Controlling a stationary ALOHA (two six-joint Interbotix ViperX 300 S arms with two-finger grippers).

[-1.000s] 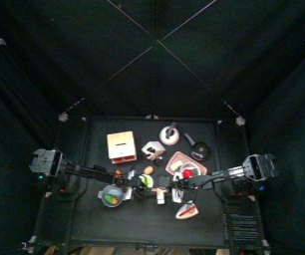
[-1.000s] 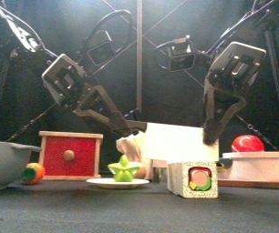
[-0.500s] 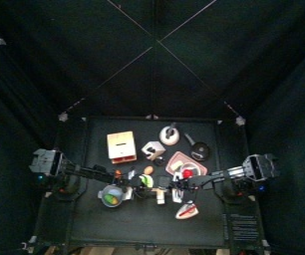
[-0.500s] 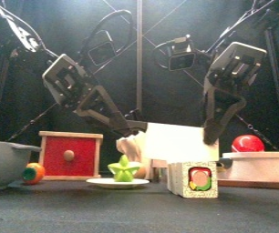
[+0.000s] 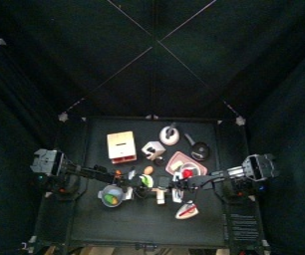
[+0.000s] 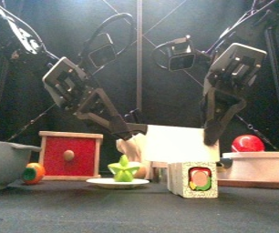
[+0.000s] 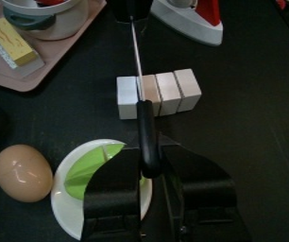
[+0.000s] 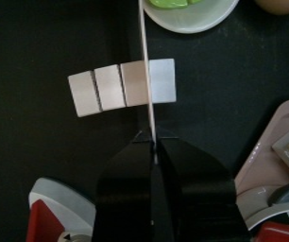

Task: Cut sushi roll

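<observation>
The sushi roll (image 7: 170, 95) (image 8: 107, 89) lies on the black table as a row of several pale blocks. The front view shows its end (image 6: 194, 179) with a coloured filling. A thin knife blade (image 7: 137, 57) (image 8: 146, 57) crosses the roll between the end block and its neighbour. My left gripper (image 7: 144, 106) (image 6: 128, 123) is shut on the knife's dark end, above a white plate. My right gripper (image 8: 147, 140) (image 6: 212, 136) faces it from the other side of the roll. Its jaws are shut on the blade's other end.
A white plate with a green piece (image 7: 87, 168) (image 6: 121, 169) and an egg (image 7: 21, 172) lie by the left gripper. Beyond the roll are a pink tray (image 7: 53, 59) and a red-and-white item (image 7: 192, 14). A red box (image 6: 71, 155) stands at back left and a grey bowl (image 6: 1, 160) at left.
</observation>
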